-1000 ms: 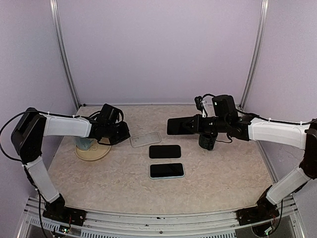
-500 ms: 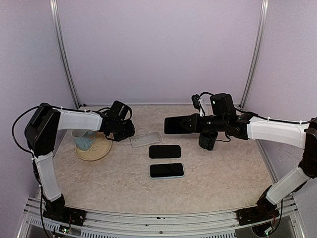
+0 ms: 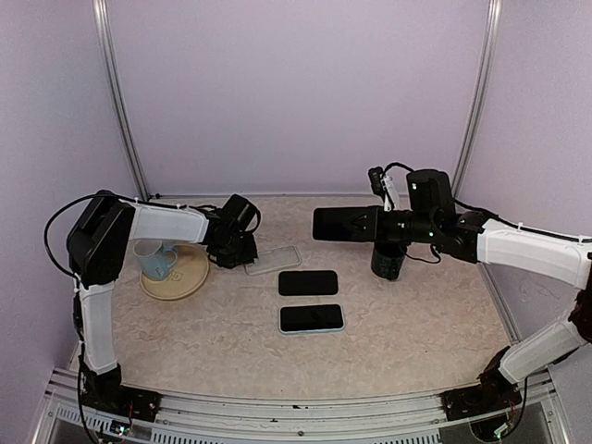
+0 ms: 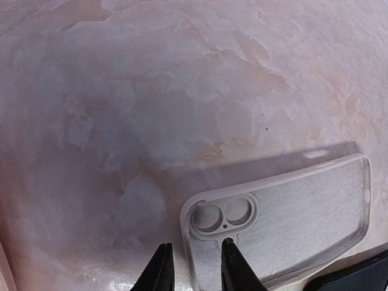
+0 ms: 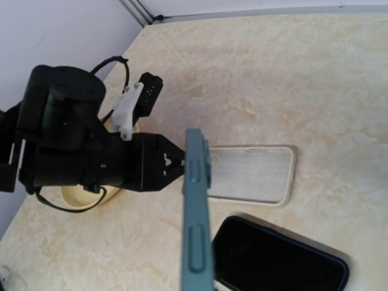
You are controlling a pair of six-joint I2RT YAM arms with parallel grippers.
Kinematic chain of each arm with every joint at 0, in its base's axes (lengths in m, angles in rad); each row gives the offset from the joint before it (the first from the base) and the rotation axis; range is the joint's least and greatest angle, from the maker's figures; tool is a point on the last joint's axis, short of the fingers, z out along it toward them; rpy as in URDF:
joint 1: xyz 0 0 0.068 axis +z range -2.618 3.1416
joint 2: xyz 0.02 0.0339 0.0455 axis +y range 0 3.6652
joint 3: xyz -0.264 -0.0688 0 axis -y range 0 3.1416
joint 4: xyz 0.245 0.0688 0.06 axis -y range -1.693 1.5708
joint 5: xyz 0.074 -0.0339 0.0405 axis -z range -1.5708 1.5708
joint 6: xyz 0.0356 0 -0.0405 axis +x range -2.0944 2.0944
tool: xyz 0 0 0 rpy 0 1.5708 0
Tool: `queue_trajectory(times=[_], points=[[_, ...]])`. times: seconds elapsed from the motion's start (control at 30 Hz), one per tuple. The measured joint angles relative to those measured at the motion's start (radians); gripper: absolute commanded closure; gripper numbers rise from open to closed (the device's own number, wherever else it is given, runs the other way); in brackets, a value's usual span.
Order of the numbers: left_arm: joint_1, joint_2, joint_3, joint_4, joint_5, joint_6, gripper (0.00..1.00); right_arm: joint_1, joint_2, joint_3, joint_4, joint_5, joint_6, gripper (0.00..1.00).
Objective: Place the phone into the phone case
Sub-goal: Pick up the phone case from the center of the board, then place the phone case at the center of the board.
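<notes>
The pale translucent phone case lies open side up on the table. In the left wrist view the case has its camera cut-out end toward my fingers. My left gripper is slightly open, with its two fingertips either side of the case's short rim, low over the table. My right gripper is shut on a dark teal phone, held in the air to the right of the case. The phone shows edge-on in the right wrist view, above the case.
A bare black phone and a phone in a light-blue case lie just in front of the case. A black cup stands under my right arm. A blue mug sits on a beige plate at the left.
My left gripper has moved down at the left end of the case. My right arm has shifted slightly right and up with the phone.
</notes>
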Motion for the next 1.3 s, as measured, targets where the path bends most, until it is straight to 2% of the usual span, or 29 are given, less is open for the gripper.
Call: queue_trajectory(times=[0.23,0.33,0.43,0.73,1.03,1.3], points=[[-0.003,0.035,0.018,-0.043,-0.049,0.011,0.75,0.000,-0.013,-0.020,-0.001,0.006,-0.005,1.00],[-0.003,0.042,0.031,-0.060,-0.060,0.017,0.83,0.000,-0.020,-0.021,0.000,0.008,-0.006,1.00],[-0.003,0.045,0.034,-0.059,-0.064,0.019,1.00,0.000,-0.028,-0.026,0.003,0.010,-0.008,1.00],[-0.002,0.047,0.041,-0.065,-0.069,0.014,1.00,0.000,-0.029,-0.032,0.003,0.010,-0.008,1.00],[0.043,0.039,0.039,-0.033,-0.068,-0.026,1.00,0.000,-0.029,-0.032,0.003,0.009,-0.008,1.00],[0.038,-0.096,-0.002,0.004,-0.038,-0.023,1.00,0.000,-0.027,-0.032,0.003,0.005,-0.011,1.00]])
